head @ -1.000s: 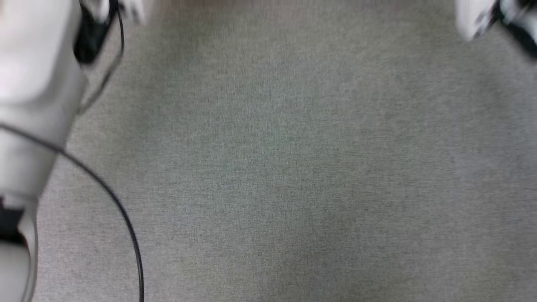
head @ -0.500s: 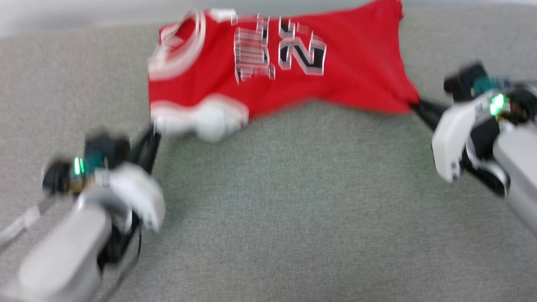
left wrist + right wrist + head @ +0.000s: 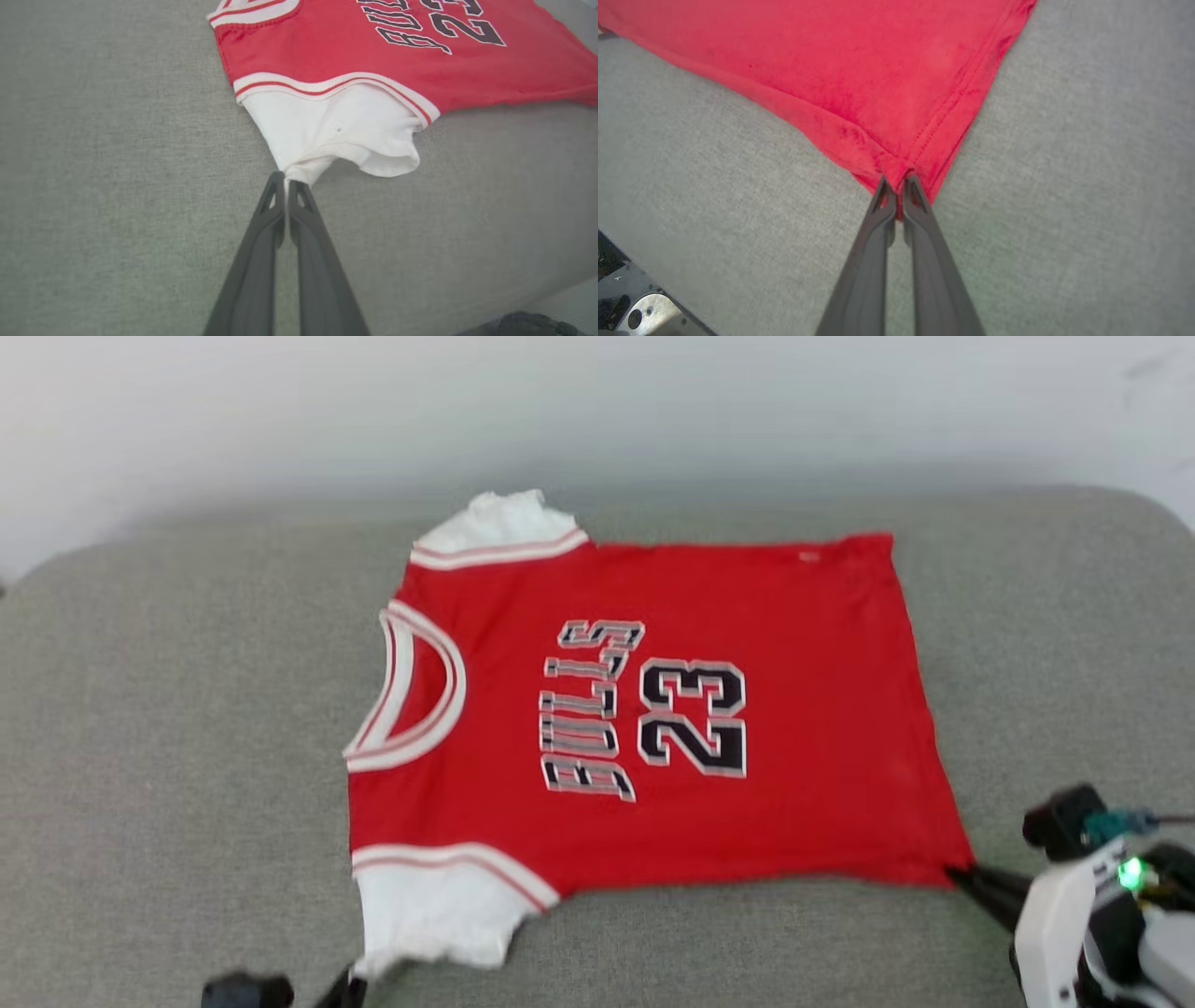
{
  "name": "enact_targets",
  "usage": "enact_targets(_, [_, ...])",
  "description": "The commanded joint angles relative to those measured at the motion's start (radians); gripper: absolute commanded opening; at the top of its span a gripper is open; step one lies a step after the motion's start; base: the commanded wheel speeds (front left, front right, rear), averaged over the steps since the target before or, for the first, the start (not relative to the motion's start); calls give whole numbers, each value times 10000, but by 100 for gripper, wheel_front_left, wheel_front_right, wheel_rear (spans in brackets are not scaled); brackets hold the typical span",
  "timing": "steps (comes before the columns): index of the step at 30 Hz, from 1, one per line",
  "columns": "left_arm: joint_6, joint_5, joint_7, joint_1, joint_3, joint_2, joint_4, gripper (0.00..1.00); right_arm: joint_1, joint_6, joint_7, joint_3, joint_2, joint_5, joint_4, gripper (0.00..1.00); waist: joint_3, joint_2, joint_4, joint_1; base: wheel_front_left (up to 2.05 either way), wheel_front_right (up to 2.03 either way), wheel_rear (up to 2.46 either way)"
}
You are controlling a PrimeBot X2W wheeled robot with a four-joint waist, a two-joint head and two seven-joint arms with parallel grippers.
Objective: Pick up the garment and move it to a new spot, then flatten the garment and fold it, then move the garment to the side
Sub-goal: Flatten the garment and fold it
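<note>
One garment [image 3: 803, 709]: a red jersey shirt, spread face up and mostly flat on the grey fabric surface [image 3: 168, 756], with the neck toward the robot's left and the hem toward its right. White sleeves, two: the near sleeve [image 3: 434, 919] at the front left corner is drawn to a point, and the far sleeve [image 3: 495, 518] is crumpled at the back edge. One neck opening [image 3: 415, 695], with white-and-red striped trim; the same trim runs along both armholes. Printing: one word, "BULLS" [image 3: 588, 709], and one number, "23" [image 3: 695, 719], black with a pale outline, lying sideways in the head view. Hands, two, each with two long dark fingers. The left hand [image 3: 286, 179] has its fingers pressed together, pinching the tip of the near sleeve just over the surface. The right hand [image 3: 900, 186] has its fingers pressed together on the near hem corner of the red cloth, where the stitched hem meets the side edge. One green light [image 3: 1131, 874], lit, on the right wrist. One pale wall [image 3: 597, 401] behind the surface.
</note>
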Motion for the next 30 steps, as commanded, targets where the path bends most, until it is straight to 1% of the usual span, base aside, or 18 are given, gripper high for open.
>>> enact_targets(1, [127, -78, -95, 387, -14, 55, -88, 0, 426, -6, -54, -28, -118, 58, -122, 0, -334, 0, 3, 4, 0, 0, 0])
enact_targets(4, [226, -342, -165, 1128, -155, 53, -239, 0, 1152, -7, -168, -286, -285, 155, -352, 0, -593, 0, -22, 4, 0, 0, 0])
enact_targets(7, [320, -553, -225, 1748, -177, 185, -352, 0, 1937, -7, -168, -530, -408, 216, -580, 0, -790, 0, -16, 4, 0, 0, 0])
enact_targets(9, [309, -747, -186, 2090, -216, 220, -506, 0, 2328, -7, -86, -725, -524, 210, -762, 0, -834, 0, -22, 4, 0, 0, 0])
enact_targets(12, [310, -887, -154, 2372, -242, 322, -728, 0, 2840, -7, 12, -1056, -631, 122, -1002, 0, -847, 0, -22, 4, 0, 0, 0])
enact_targets(15, [290, -789, -228, 2364, -218, 359, -812, 0, 3116, -7, 186, -1429, -651, -42, -1215, 0, -789, 0, -9, 4, 0, 0, 0])
enact_targets(17, [275, -682, -357, 2058, -84, 365, -796, 0, 3178, -7, 268, -1763, -588, -135, -1337, 0, -728, 0, 14, 4, 0, 0, 0])
enact_targets(20, [108, -383, -439, 1476, 72, 459, -766, 0, 3151, -6, 449, -2286, -518, -349, -1588, 0, -594, 0, 42, 4, 0, 0, 0])
enact_targets(25, [-373, 119, -393, 66, 294, 501, -578, 0, 2867, -6, 829, -3114, -464, -816, -2016, 0, -370, 0, -14, 4, 0, 0, 0])
enact_targets(30, [-879, 484, 18, -1372, 373, 586, -238, 0, 2468, -6, 1329, -3775, -360, -1273, -2521, 0, -125, 0, -209, 4, 0, 0, 0])
